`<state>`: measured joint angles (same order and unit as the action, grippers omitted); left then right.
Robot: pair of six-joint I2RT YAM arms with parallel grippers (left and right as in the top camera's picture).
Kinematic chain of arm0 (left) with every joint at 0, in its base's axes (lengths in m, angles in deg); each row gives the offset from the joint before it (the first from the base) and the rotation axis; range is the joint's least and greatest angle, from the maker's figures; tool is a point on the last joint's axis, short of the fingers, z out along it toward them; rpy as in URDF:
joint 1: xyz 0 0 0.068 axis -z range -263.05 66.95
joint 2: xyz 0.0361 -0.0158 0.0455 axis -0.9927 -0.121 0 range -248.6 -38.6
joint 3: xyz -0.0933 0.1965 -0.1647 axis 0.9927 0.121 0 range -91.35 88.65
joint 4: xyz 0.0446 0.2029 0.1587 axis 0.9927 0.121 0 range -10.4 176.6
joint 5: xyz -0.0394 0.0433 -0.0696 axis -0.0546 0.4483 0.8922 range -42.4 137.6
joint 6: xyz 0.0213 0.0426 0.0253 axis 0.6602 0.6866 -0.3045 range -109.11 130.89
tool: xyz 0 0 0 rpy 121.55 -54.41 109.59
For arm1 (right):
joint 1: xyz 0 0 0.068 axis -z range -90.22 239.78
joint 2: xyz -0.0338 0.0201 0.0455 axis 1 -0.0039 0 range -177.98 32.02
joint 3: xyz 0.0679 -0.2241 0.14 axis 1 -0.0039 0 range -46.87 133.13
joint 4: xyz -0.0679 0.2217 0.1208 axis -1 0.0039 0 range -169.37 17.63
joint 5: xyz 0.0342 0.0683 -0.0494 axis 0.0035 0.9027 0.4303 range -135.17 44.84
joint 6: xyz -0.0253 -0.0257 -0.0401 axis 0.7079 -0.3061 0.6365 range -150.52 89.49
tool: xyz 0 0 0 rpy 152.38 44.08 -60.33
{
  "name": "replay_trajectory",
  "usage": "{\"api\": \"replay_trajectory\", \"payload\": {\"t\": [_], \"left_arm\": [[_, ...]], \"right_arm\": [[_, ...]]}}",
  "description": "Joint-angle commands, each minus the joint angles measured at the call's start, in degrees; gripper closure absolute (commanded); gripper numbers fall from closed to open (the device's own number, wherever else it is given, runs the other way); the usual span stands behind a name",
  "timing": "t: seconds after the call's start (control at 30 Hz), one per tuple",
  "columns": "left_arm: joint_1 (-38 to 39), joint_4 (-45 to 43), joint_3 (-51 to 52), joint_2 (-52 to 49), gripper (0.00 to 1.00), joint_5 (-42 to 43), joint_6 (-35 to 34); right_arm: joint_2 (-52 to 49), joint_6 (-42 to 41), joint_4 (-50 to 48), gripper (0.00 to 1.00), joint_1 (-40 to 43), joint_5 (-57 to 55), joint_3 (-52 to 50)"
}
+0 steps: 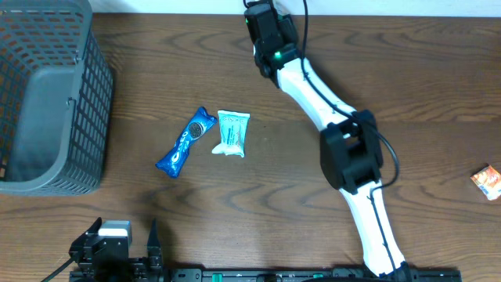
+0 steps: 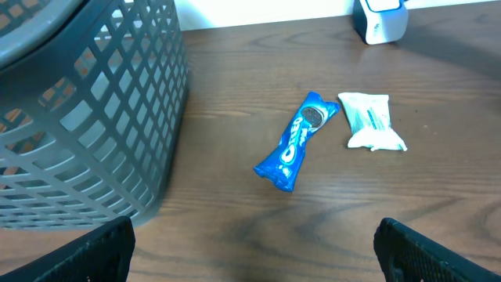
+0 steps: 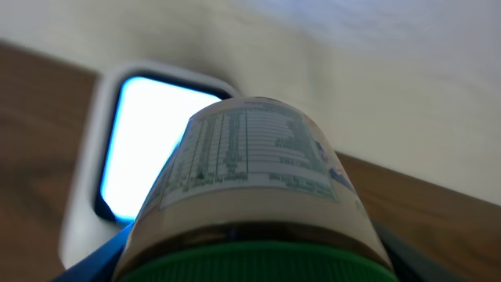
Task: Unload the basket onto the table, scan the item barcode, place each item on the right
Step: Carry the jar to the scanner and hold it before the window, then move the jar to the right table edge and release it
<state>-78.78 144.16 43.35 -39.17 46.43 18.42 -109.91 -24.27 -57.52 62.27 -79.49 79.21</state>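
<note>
The right gripper [image 1: 270,35] is gripping a green-capped bottle [image 3: 250,180] at the table's far edge, holding its printed label just in front of the lit window of the scanner [image 3: 82,180]; the left gripper [image 2: 254,262] is hanging at the near edge, jaws spread wide, holding nothing; a blue biscuit packet [image 1: 185,142] and a white sachet [image 1: 232,133] are lying side by side near the grey basket [image 1: 98,117].

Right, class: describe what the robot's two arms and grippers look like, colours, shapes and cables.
The right arm has slim white links joined by bulky black housings, a thin black cable looping alongside, and a small green light near its wrist. The left gripper is black, with tapering, pointed fingers.
</note>
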Motion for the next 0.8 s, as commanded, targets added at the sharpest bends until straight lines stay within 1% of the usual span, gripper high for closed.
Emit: {"api": "replay_trajectory", "payload": {"t": [0.0, 0.1, 0.13, 0.17, 0.23, 0.33, 0.4, 0.5, 0.67, 0.77], "left_arm": [[-0.2, 0.1, 0.0, 0.4, 0.02, 0.7, 0.5], [-0.2, 0.1, 0.0, 0.4, 0.02, 0.7, 0.5], [-0.2, 0.1, 0.0, 0.4, 0.02, 0.7, 0.5], [-0.2, 0.1, 0.0, 0.4, 0.02, 0.7, 0.5], [-0.2, 0.1, 0.0, 0.4, 0.02, 0.7, 0.5], [-0.2, 0.1, 0.0, 0.4, 0.02, 0.7, 0.5], [-0.2, 0.1, 0.0, 0.4, 0.02, 0.7, 0.5], [-0.2, 0.1, 0.0, 0.4, 0.02, 0.7, 0.5], [-0.2, 0.1, 0.0, 0.4, 0.02, 0.7, 0.5], [-0.2, 0.1, 0.0, 0.4, 0.02, 0.7, 0.5]], "right_arm": [[10.7, -3.5, 7.4, 0.73, 2.8, -13.0, 1.0], [14.7, -9.1, 19.0, 0.72, 6.3, -15.1, 1.0], [15.7, -11.6, 22.5, 0.71, 7.7, -14.8, 1.0], [16.9, -15.7, 27.2, 0.71, 9.7, -14.2, 1.0], [18.2, -23.5, 35.0, 0.70, 14.1, -10.8, 1.0], [18.5, -29.4, 43.1, 0.70, 22.2, -0.6, 1.0], [17.7, -31.6, 45.2, 0.71, 27.0, 5.4, 0.9], [15.7, -31.7, 45.7, 0.71, 33.9, 13.2, 0.7], [12.0, -35.2, 47.0, 0.69, 42.5, 18.6, 0.7], [9.6, -35.4, 47.4, 0.68, 46.5, 21.7, 0.7]]}}
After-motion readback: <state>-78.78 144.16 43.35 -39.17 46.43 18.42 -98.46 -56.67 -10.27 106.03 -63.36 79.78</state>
